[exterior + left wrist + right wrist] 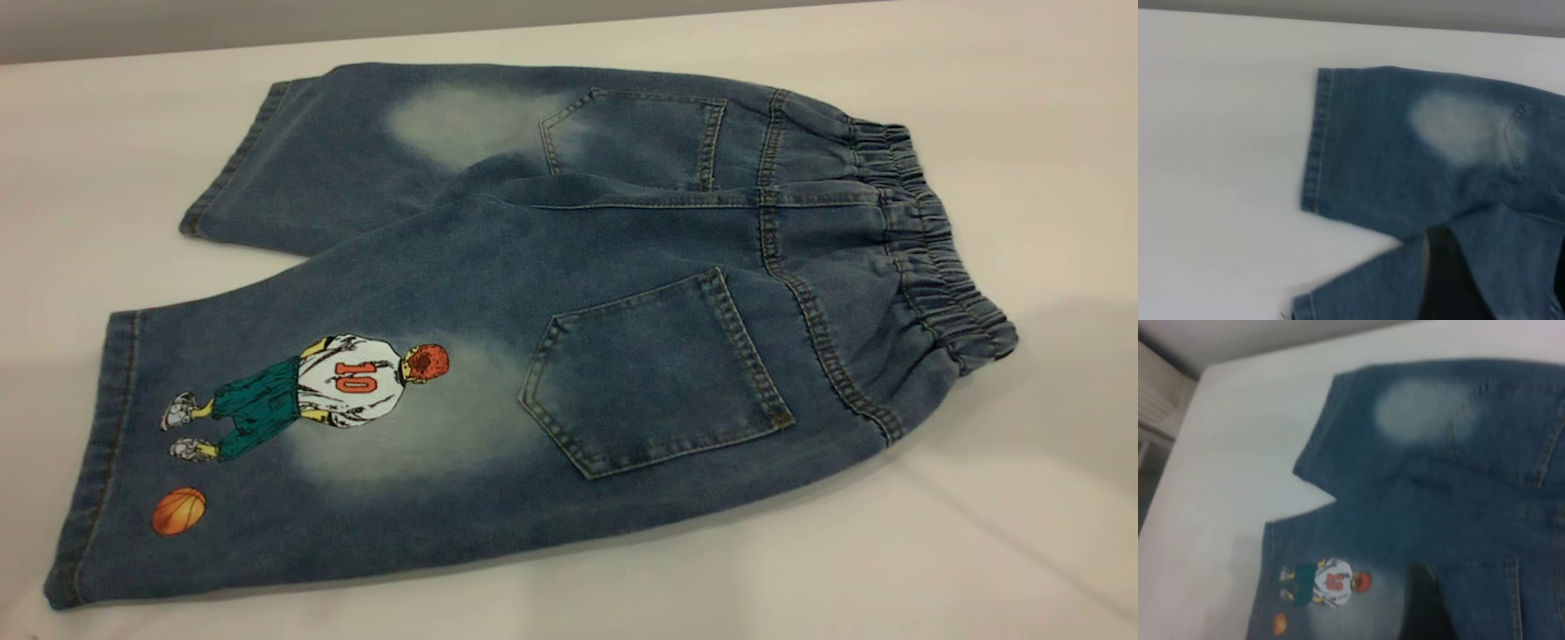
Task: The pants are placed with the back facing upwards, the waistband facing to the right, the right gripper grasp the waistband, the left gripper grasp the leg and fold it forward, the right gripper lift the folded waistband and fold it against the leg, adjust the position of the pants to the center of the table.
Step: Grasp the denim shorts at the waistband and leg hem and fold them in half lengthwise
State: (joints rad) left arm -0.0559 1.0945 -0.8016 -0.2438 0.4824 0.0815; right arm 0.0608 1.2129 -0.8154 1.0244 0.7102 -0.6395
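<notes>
Lying flat on the plain white worktop (978, 551), back side up: short blue denim pants (569, 293) with faded pale patches, spread open, unfolded.

Near side: the printed leg (293, 453), hem at the left. Print shows a player in a white shirt numbered 10 and green shorts (311, 391), with an orange basketball (179, 511) just beside the hem. Near patch pocket (653, 373) sits to the right of the print.

Right end: gathered elastic denim waistband (933, 249), running near to far, resting on the worktop.

Far side: plain denim leg (373, 151), hem at the left, pale faded patch mid-leg, second patch pocket (636, 138) to its right. The two legs splay apart at the hems, bare worktop showing between them.

End effectors: neither appears in the exterior view. Each wrist view shows only a dark blurred shape at its edge over the denim, left (1448, 280) and right (1425, 607); can't tell how far either is open. Nothing seen gripped.
</notes>
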